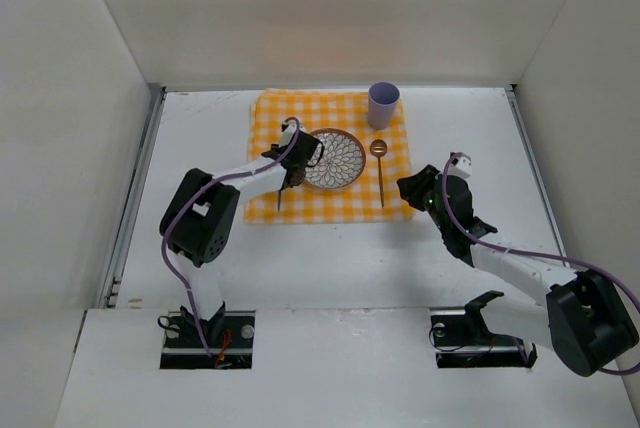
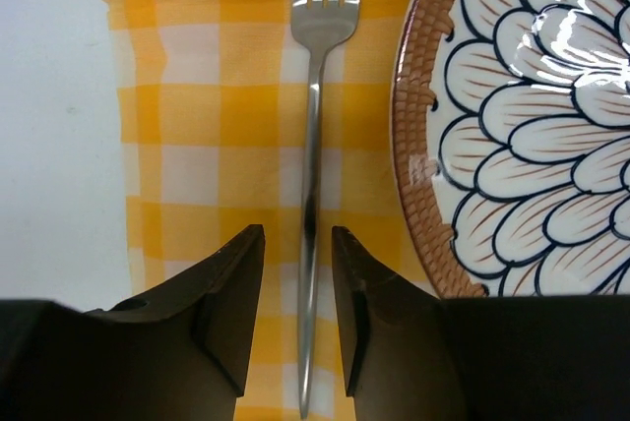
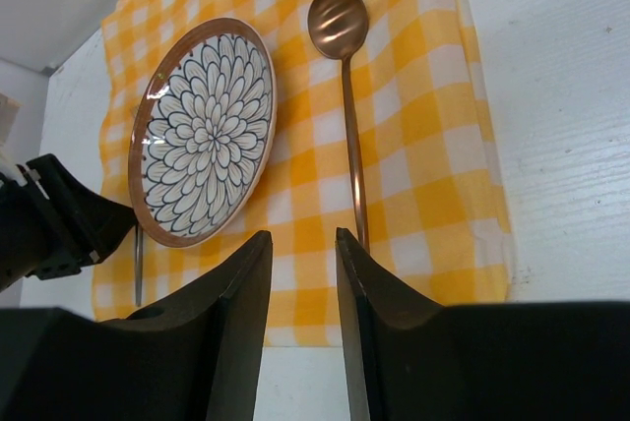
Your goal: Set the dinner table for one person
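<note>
Yellow-and-white checks on the cloth (image 1: 345,206), bright against the matte white dinner table (image 1: 350,268). Now the plate (image 1: 340,160): white, with dark-blue outlined petals fanning out from the centre, fine brown strokes inside them, and a brown scaled rim. At its nine o'clock sits the fork (image 2: 314,136), plain silver. At three o'clock is the spoon (image 3: 339,23), shiny copper. At one o'clock is the cup (image 1: 383,104), lilac by the look of it, though from this far it may be pale blue.
</note>
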